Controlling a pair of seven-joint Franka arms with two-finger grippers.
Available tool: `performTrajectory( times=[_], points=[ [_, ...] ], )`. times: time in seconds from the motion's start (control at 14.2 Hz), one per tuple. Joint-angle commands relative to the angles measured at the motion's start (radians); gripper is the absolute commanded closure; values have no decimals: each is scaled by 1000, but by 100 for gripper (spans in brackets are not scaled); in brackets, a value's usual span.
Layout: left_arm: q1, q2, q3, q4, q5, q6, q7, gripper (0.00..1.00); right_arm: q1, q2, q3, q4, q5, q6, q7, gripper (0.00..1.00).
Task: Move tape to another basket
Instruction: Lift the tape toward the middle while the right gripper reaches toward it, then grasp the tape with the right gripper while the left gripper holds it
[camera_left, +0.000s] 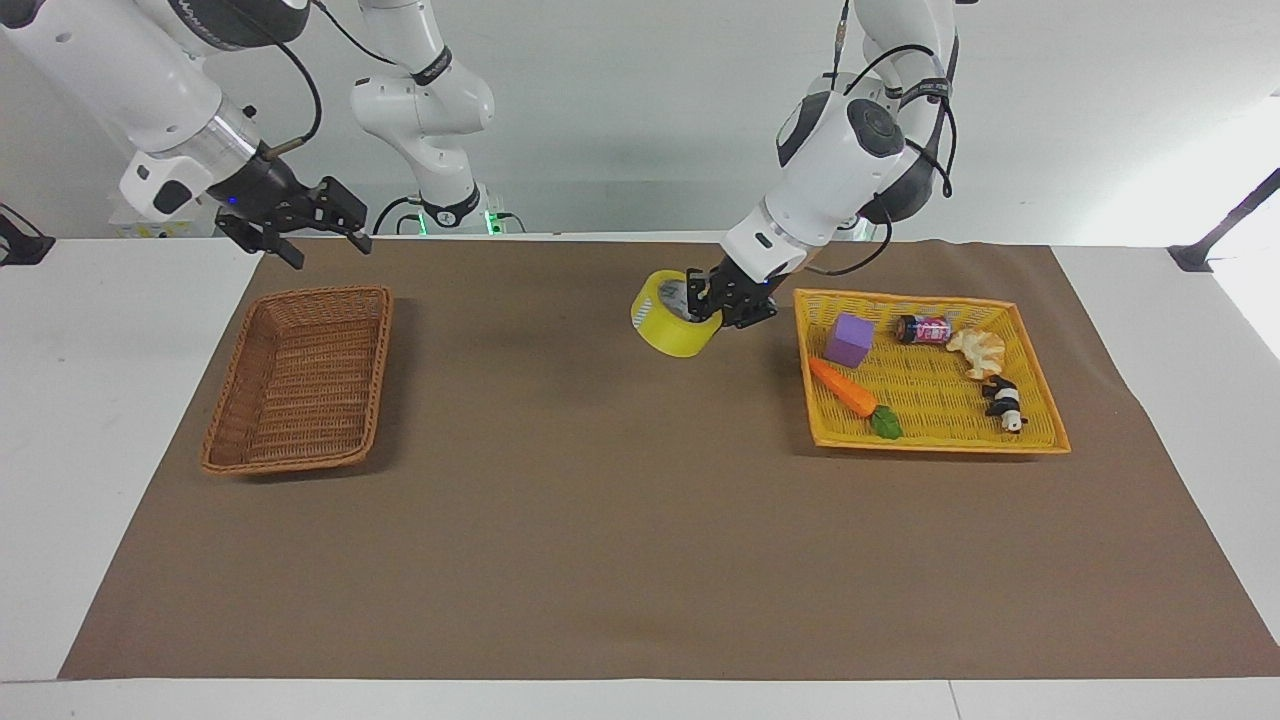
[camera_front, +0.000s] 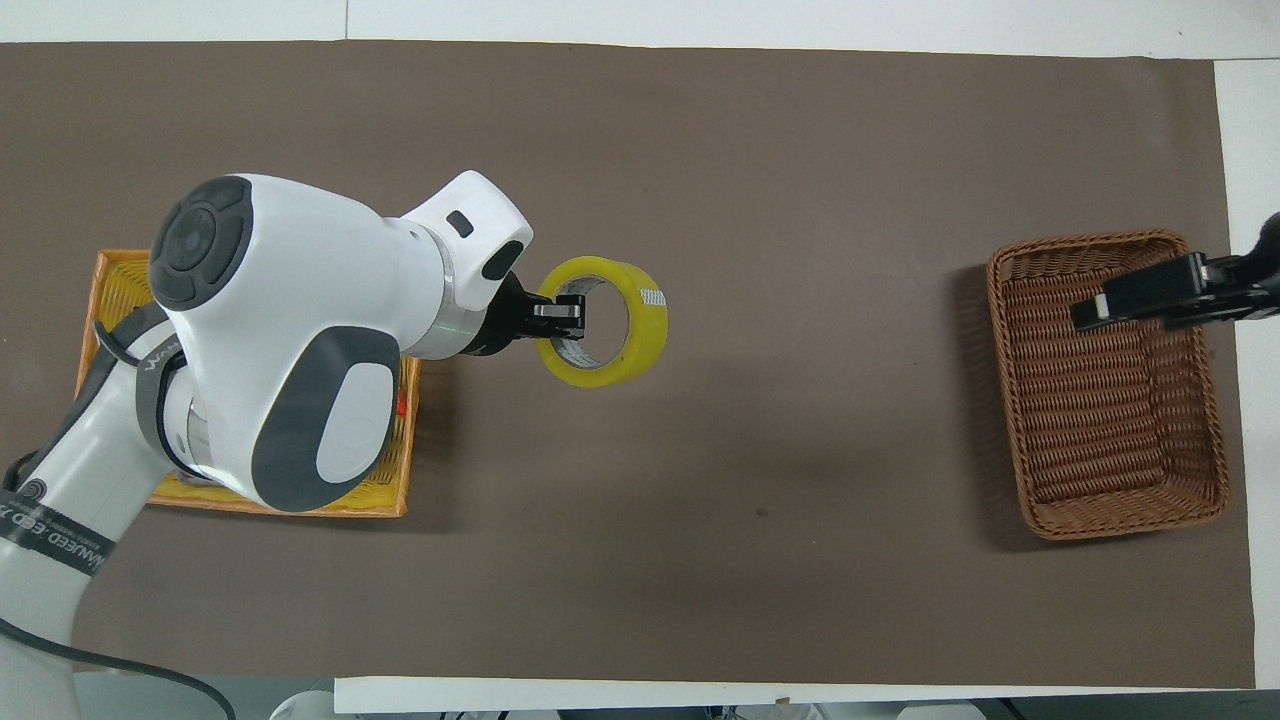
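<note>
I read the brown paper mat (camera_left: 620, 560) covering the table first; on it, at the right arm's end, sits the brown rectangular woven wicker basket (camera_left: 300, 375) with nothing in it, and at the left arm's end the bright yellow woven tray basket (camera_left: 930, 385) holding a purple cube (camera_left: 850, 339), an orange toy carrot (camera_left: 845, 388) and a few small bits. The wide roll of translucent yellow packing tape (camera_left: 675, 322) hangs in the air over bare mat just beside the yellow tray, well apart from the wicker basket. The left gripper (camera_left: 712, 302) has it: fingertips pinched on the roll's wall, one inside the white core, the roll's open bore tilted upward. The right gripper (camera_left: 305, 212) stands with its jaws wide and nothing in them, high over the wicker basket. My judgement: the goal lies straight along the table's length toward the right arm, so either a long carry or a handover mid-table follows.
</note>
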Motion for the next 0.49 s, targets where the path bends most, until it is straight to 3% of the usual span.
performTrajectory(
  times=[0.0, 0.14, 0.28, 0.42],
  points=[
    [-8, 8, 8, 16, -19, 7, 0, 99, 35, -64, 71, -125, 203, 120, -17, 0],
    [-8, 6, 8, 15, -19, 9, -2, 98, 174, -58, 75, -177, 268, 337, -18, 0],
    [-7, 6, 8, 15, -19, 7, 1, 98, 283, -36, 75, -234, 424, 523, -9, 0],
    [-7, 6, 8, 16, -19, 7, 1, 98, 350, -16, 75, -279, 449, 643, -13, 0]
  ],
)
